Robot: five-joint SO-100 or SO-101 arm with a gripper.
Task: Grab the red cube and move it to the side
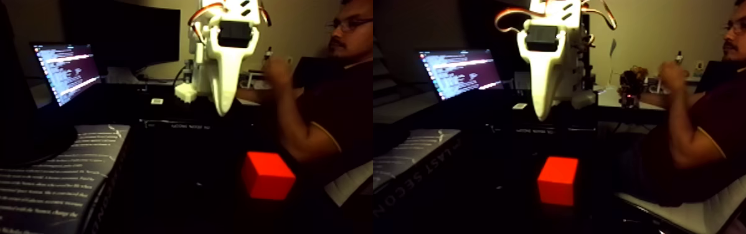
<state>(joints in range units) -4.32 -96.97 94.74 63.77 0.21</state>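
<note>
Fingers (223, 106) hang above the bright red-orange, matte red cube (268, 175).

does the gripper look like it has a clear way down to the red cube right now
Probably yes. The gripper hangs above the red cube, a little left of it in the fixed view, with dark bare surface between them. The book lies well left and the person's arm sits behind. Whether the gripper is open cannot be told.

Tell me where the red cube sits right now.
In the fixed view's left image, the red cube rests on the dark table, below and slightly right of the white gripper hanging above it, clear of its fingers, in front of the seated person.
</note>
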